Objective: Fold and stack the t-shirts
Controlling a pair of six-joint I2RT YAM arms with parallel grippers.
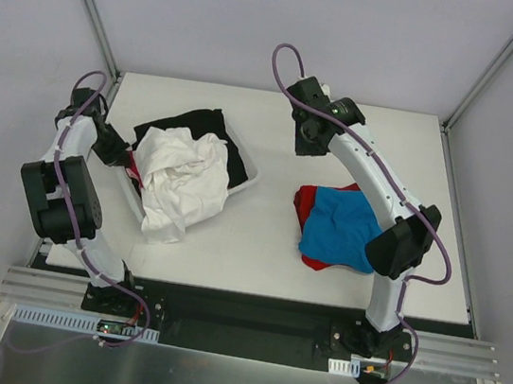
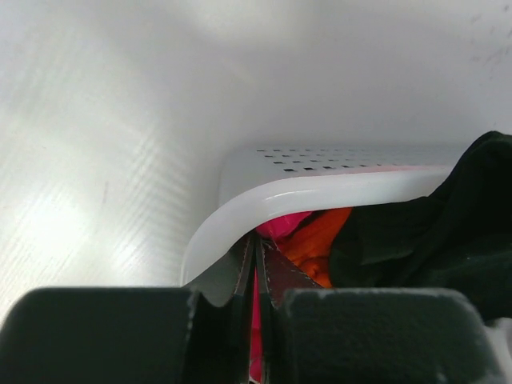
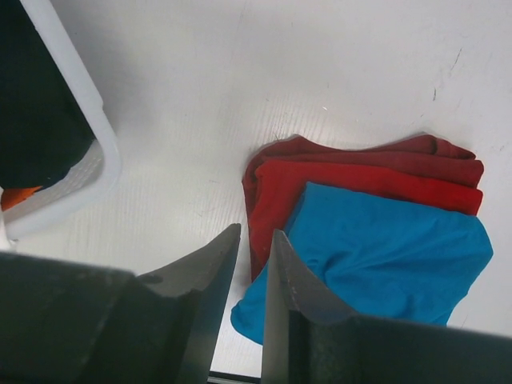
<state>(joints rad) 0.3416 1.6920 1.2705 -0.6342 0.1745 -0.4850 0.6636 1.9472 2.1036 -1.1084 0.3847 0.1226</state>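
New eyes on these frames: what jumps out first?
A crumpled white shirt spills out of the basket left of centre, over a black shirt. To the right, a blue shirt lies folded on a red shirt on the table, near the right gripper, whose jaws stand slightly apart and empty.

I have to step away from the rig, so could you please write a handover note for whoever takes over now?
Left gripper: shut at the basket rim; whether it pinches cloth is unclear.
Right gripper: slightly open, empty, above the table, right of the basket.
Done: blue t-shirt folded on the red t-shirt, right side.
Left: white t-shirt heaped over the basket; black t-shirt and orange t-shirt inside it.
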